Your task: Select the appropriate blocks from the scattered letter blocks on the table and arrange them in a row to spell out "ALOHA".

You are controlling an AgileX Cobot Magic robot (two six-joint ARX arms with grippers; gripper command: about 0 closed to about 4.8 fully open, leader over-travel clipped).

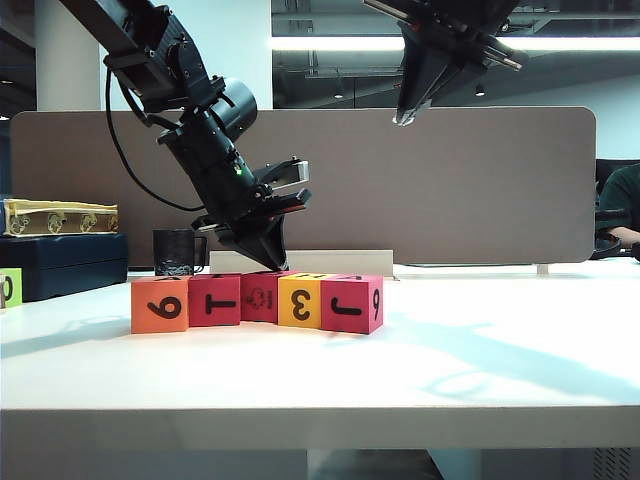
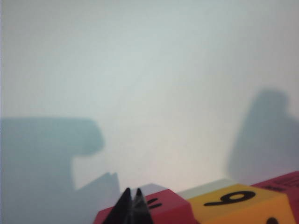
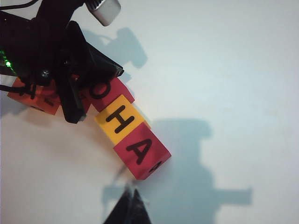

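Exterior view: five letter blocks stand in a row near the middle of the white table [image 1: 480,370], sides touching: an orange block [image 1: 160,305] showing a 6, a pink-red T block [image 1: 215,299], a pink-red logo block [image 1: 260,297] set slightly back, a yellow block [image 1: 300,301] showing a 3, and a pink-red J block [image 1: 352,304]. The left hand [image 1: 270,262] points down at the row, its tips just above the logo block, fingers pressed together and holding nothing. The right hand [image 1: 403,120] hangs high above the table, well apart from the blocks, in front of the grey-brown divider panel [image 1: 480,180]; its fingers also meet at a point, empty. From the right wrist view, the top faces of the last three blocks read O, H, A, with the left arm covering the others. A lime-green block [image 1: 9,287] sits at the far left edge.
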